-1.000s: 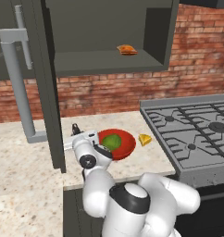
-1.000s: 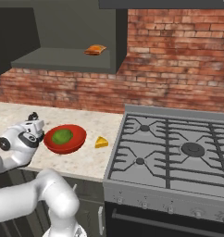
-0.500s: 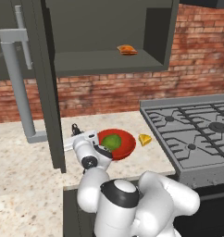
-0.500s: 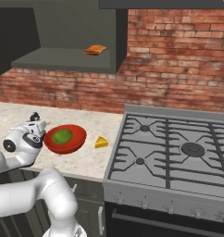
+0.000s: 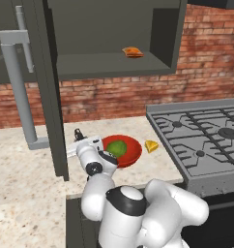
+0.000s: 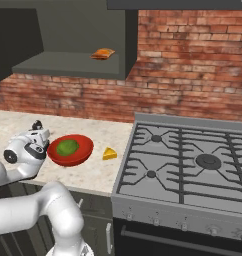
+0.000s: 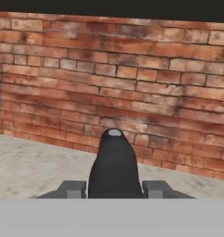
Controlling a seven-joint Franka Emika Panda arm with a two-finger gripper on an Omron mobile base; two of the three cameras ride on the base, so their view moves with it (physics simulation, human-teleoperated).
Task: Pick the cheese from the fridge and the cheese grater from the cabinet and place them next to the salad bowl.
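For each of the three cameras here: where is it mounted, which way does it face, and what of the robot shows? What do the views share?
Left base view: behind the arm's left, looking forward and down at the counter; white arm rises lower right toward the salad bowl.
Right base view: behind its right; arm lower left, stove right.
Hand view: on the hand, level toward the brick wall; the pincer holds a black handle.
Shared: both base views show bowl, cheese and open cabinet.

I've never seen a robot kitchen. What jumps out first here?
A red salad bowl with a green leafy ball sits on the speckled counter, a small yellow cheese wedge beside it toward the stove. The white arm's gripper sits just left of the bowl, jaws shut on a dark handle. Above, the open cabinet holds one orange item.
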